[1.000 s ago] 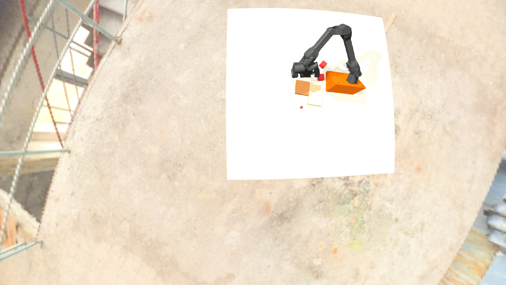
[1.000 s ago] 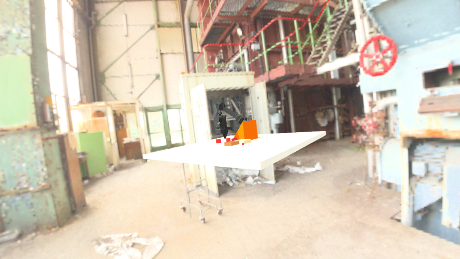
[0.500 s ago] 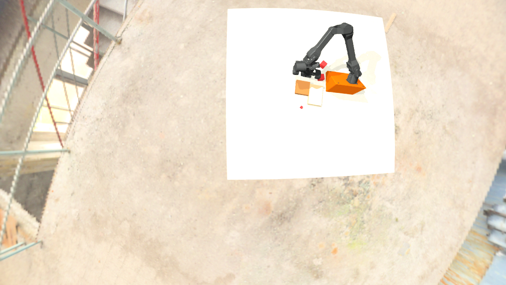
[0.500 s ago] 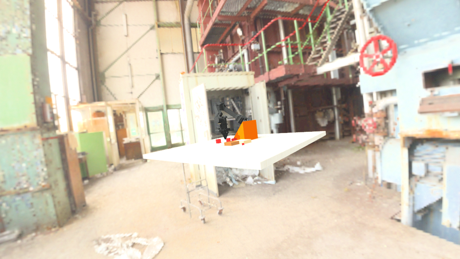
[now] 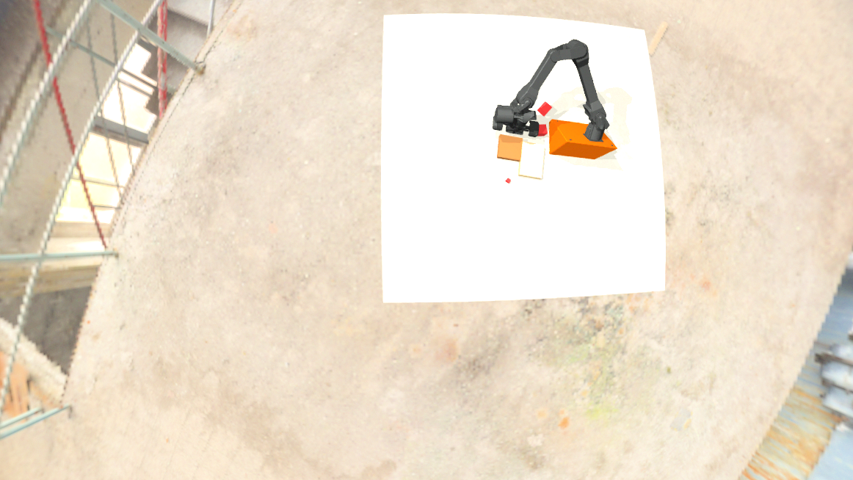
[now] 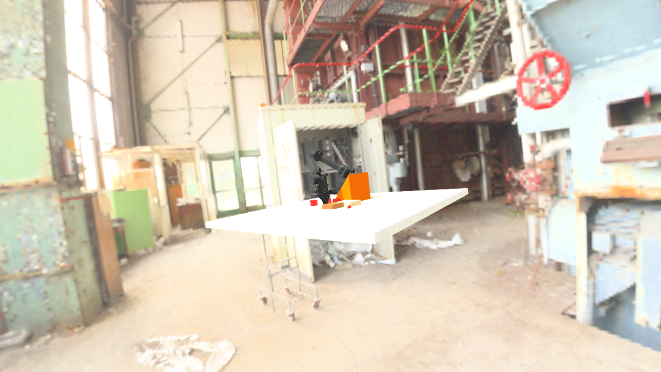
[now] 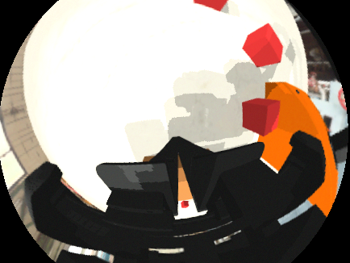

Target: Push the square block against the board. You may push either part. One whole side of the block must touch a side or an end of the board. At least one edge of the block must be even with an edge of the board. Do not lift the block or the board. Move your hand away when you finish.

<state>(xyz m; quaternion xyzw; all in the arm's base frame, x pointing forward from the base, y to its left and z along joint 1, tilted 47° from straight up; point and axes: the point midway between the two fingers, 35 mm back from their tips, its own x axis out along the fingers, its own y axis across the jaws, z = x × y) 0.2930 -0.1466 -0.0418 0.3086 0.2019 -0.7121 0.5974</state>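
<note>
In the exterior view, an old industrial hall is being shown by a red handwheel and a metal staircase, with worn blue machinery being seen and paper-like litter being strewn on the floor.

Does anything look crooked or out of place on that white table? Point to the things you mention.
Mildly: in the top view, the orange-brown block [image 5: 509, 147] [image 6: 331, 206] and pale board [image 5: 531, 161] [image 6: 352, 202] sit staggered, their ends uneven. One red cube [image 5: 544, 108] is turned askew. Nothing looks spilled or broken.

Top view | block left beside board | both on table | small cube below block
</note>
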